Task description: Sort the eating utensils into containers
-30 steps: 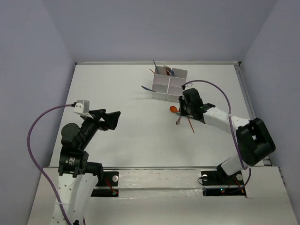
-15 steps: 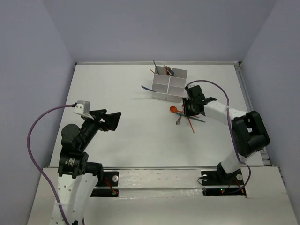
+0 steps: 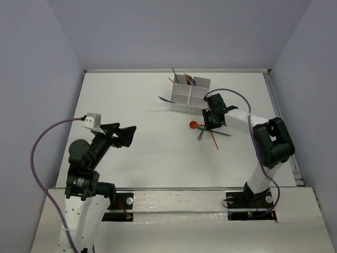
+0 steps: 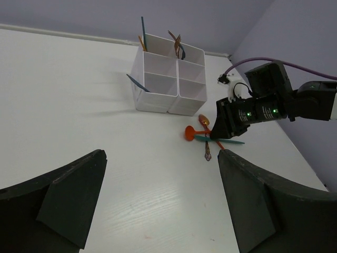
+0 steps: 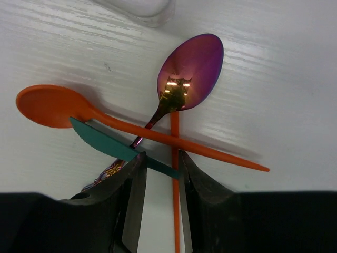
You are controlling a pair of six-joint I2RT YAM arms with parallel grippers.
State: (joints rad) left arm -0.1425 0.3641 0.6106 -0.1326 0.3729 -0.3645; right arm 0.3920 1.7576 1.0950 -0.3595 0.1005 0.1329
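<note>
Teal-blue plastic knife (image 5: 121,150) lies crossed with a flat orange plastic spoon (image 5: 50,105), an iridescent purple metal spoon (image 5: 192,68) and a thin orange plastic handle (image 5: 174,211), centre-right of the top view, just below the white six-compartment container block (image 3: 181,104) (a few utensils stand in its far cells). Step: picking from the pile. Right gripper (image 5: 160,155) is low over the crossing, jaws narrowly parted, nothing visibly pinched. Next move probably means isolating one handle, closing and lifting clear. Left gripper (image 4: 161,153) is wide and empty, lower left.
</note>
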